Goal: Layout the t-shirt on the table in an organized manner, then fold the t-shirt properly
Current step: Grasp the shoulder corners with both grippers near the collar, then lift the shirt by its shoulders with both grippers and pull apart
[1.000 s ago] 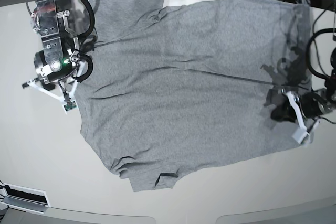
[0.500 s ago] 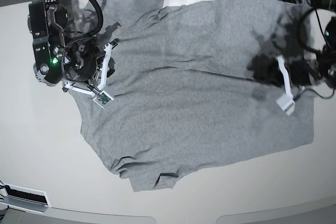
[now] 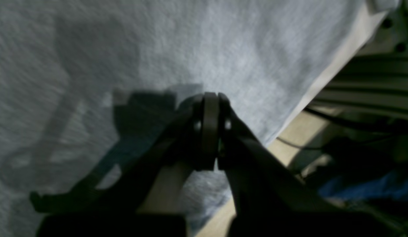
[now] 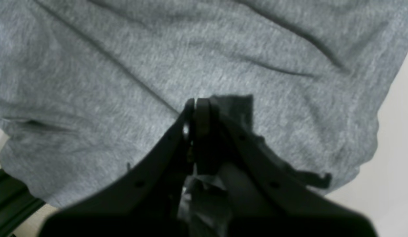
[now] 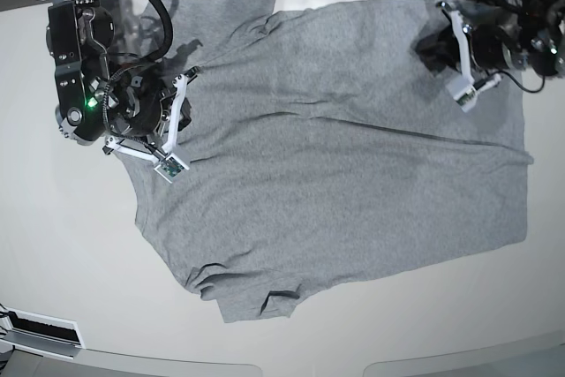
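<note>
The grey t-shirt [image 5: 335,147] lies spread plain side up on the white bench [image 5: 71,253]. Both claws are closed and empty — the left claw [image 3: 210,98] over the shirt's far edge, the right claw [image 4: 197,102] over the wrinkled sleeve end.

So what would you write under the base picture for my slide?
Two shut grippers, left gripper and right gripper, over a grey t-shirt spread on the white table.

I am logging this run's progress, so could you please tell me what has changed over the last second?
The left tool moved from the t-shirt's lower hem corner up to its far corner, shut. The right tool swung from beside the shirt inward over the fabric, then stopped, shut. Whether either pinches cloth is unclear. The shirt's outline on the table barely changed, though the hem edge near the left tool shifted slightly.
</note>
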Robot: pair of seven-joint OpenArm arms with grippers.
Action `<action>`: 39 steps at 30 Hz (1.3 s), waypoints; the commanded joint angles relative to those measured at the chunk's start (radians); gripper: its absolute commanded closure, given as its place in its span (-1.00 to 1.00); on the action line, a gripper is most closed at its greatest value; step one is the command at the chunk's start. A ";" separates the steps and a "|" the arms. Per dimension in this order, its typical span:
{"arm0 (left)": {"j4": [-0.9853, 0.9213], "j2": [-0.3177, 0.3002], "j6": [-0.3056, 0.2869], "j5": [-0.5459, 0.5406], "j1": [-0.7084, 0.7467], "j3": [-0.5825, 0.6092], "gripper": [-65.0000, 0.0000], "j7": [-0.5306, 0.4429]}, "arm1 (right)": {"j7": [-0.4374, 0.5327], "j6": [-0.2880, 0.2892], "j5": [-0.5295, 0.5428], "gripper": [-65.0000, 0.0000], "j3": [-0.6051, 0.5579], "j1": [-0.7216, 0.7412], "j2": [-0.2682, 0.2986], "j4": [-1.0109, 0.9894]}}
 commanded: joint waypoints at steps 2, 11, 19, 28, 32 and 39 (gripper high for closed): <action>-0.003 0.003 -0.008 0.048 -0.014 -0.009 1.00 -0.034 | 0.014 -0.006 0.010 1.00 0.005 0.014 0.006 0.019; -0.231 0.061 0.002 0.172 -0.050 -0.005 1.00 -0.184 | -0.011 -0.006 0.011 1.00 0.005 0.014 0.006 0.019; -0.472 0.064 0.003 0.212 -0.216 -0.005 1.00 -0.239 | -0.012 -0.024 0.010 1.00 0.005 0.014 0.007 0.019; -0.499 -0.053 0.021 0.248 -0.331 -0.005 1.00 -0.266 | -0.011 -0.118 -0.122 1.00 0.005 0.018 0.007 0.019; -0.499 -0.109 -0.008 0.191 -0.333 -0.005 1.00 -0.285 | -0.011 -0.184 -0.146 1.00 0.005 0.032 0.007 0.019; -0.475 -0.159 -0.008 -0.180 -0.333 -0.005 1.00 -0.106 | -0.012 -0.172 0.098 1.00 0.093 0.003 0.006 0.021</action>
